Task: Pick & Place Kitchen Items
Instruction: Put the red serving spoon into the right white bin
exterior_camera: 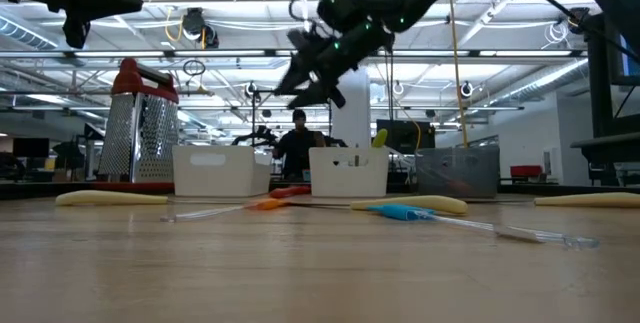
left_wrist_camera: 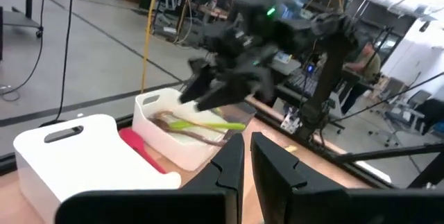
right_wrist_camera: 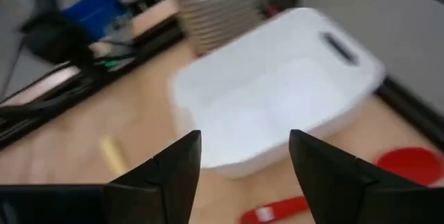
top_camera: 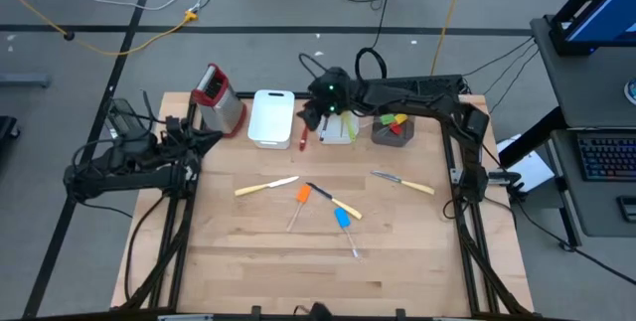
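The right gripper [right_wrist_camera: 239,175] hangs in the air with its fingers wide and empty. Just beyond the fingers lies the red spoon [right_wrist_camera: 395,175] on the worktop [top_camera: 298,251], and past it stands a white bin [right_wrist_camera: 277,92]. If the fingers come down badly, they may hit the bin wall or push the spoon away. The knives [top_camera: 266,188] and spatulas [top_camera: 302,196] lie far from the fingers. The left gripper [left_wrist_camera: 246,172] waits, its fingers nearly closed.
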Tool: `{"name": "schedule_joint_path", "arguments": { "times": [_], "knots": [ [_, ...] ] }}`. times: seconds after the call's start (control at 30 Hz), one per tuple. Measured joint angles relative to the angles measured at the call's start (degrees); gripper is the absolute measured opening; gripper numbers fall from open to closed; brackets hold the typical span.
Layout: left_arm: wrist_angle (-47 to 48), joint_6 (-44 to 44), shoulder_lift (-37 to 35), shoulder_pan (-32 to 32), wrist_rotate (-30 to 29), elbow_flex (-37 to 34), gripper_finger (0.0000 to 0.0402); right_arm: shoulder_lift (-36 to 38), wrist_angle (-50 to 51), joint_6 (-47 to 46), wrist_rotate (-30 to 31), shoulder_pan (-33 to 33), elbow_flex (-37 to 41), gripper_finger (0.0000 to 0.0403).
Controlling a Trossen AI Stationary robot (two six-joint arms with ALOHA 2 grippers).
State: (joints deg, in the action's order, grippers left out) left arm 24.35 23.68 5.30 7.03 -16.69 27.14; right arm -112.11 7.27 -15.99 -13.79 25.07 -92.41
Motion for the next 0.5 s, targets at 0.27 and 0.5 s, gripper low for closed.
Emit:
{"name": "schedule_joint_path", "arguments": {
  "times": [0.27,0.5],
  "knots": [
    [2.6,-2.8,4.2,0.0,0.0,0.0,0.0033,0.8,6.3,4.5,2.6,-7.2,0.0,0.0212],
    [3.9,-3.3,7.8,0.0,0.0,0.0,0.0033,-0.2,12.5,7.9,12.0,-12.3,0.1,0.0212]
  ]
}}
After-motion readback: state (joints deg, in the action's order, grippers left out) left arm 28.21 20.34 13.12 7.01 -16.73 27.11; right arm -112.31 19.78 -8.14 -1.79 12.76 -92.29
